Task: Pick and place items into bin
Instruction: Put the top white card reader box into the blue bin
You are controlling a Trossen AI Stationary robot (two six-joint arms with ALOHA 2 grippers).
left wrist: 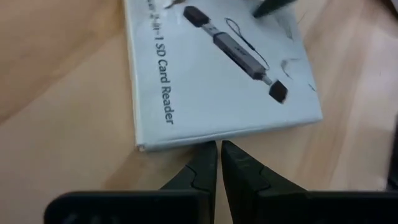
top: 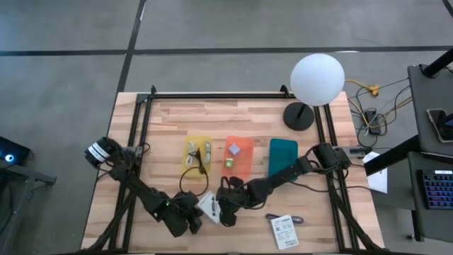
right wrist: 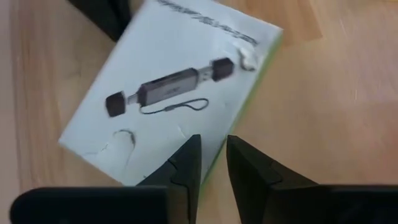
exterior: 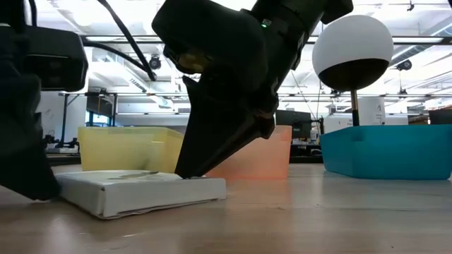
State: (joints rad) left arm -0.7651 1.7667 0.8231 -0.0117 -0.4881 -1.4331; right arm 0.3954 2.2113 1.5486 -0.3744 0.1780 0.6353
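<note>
A flat white box printed "SD Card Reader" [top: 207, 205] lies on the wood table between both grippers; it also shows in the low view [exterior: 141, 192]. My left gripper [left wrist: 217, 149] is shut, with its tips at one long edge of the box. My right gripper [right wrist: 211, 146] is narrowly open at the opposite corner, slanting down [exterior: 191, 169]. A second white packet [top: 284, 230] with a thin dark cable lies toward the near right. A black cord loop [top: 191, 183] lies by the yellow bin [top: 198, 152]. My left gripper's shut fingertips [left wrist: 208, 152] stand against the box's long side edge [left wrist: 199, 142], coming low from the table's near left. The box lies flat on the table. My right gripper slants down from the right. One fingertip [right wrist: 186, 152] is on the box's top face near its green-edged side [right wrist: 217, 155]; the other is just past that edge over the wood.
Yellow, orange [top: 238, 156] and teal [top: 283, 157] bins stand in a row behind the box; the yellow and orange hold small items. A white globe lamp [top: 317, 79] stands at the far right. Bare wood lies toward the near edge.
</note>
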